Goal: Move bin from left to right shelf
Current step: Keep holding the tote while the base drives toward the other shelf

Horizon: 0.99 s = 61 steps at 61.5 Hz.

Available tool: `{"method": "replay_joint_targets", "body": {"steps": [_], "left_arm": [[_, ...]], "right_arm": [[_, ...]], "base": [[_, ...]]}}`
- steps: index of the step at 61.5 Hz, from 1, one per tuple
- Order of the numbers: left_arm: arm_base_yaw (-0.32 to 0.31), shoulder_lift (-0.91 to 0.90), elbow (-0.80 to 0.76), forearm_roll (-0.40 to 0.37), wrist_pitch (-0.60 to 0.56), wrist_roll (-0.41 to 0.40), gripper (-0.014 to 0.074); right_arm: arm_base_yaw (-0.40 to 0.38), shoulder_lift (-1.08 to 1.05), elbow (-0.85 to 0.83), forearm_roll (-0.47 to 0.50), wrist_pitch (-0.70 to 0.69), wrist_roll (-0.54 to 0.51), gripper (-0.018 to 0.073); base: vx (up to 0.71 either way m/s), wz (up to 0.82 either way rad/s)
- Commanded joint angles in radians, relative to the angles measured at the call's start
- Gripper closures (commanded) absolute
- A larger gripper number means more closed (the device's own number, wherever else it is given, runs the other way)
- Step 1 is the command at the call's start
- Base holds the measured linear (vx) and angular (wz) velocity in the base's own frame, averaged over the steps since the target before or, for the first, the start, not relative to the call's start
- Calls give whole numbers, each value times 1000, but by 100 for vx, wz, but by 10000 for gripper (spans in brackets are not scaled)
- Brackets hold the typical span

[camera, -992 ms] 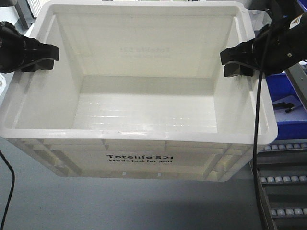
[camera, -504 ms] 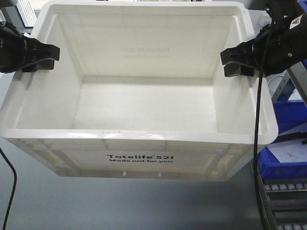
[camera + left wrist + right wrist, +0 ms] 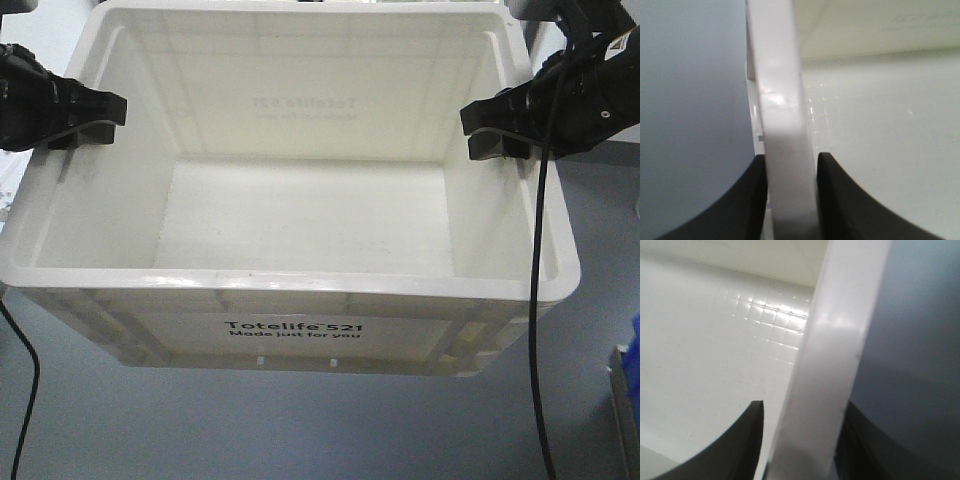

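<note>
Bin (image 3: 300,215), white and empty, hangs between the two arms in the front view, with grey floor (image 3: 300,430) showing under and around it. Its long side faces the camera and carries the black print (image 3: 291,333) "Totelife 521 Made just for you". The left pincer (image 3: 85,122) is clamped on the rim (image 3: 50,190) of the left short wall, about midway along. In the left wrist view its two dark fingers (image 3: 730,210) sit one on each side of the white rim (image 3: 782,100), pressed against it, the inner one over the bin's inside. The right pincer (image 3: 495,132) grips the rim of the right short wall at about the same depth. The right wrist view shows the rim (image 3: 840,340) running up between its fingers (image 3: 725,450), one inside the bin and one outside over the floor. A black cable (image 3: 540,300) drops from the right arm across the near right corner of the bin. A thinner one (image 3: 25,400) hangs at the left edge. Something blue (image 3: 630,400) shows at the lower right edge, too cropped to identify
</note>
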Motion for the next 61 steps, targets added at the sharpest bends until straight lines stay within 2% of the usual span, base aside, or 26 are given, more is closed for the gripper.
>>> {"method": "replay_joint_targets", "body": {"steps": [1,61], "left_arm": [[-6,-52,-42,-41,-88,37,601],[-6,-52,-42,-41,-88,37,601]], "right_arm": [[-5,-39,-40,3,-79,-20,564],[-5,-39,-40,3,-81,-20,564]], "base": [[27,64],[20,61]]}}
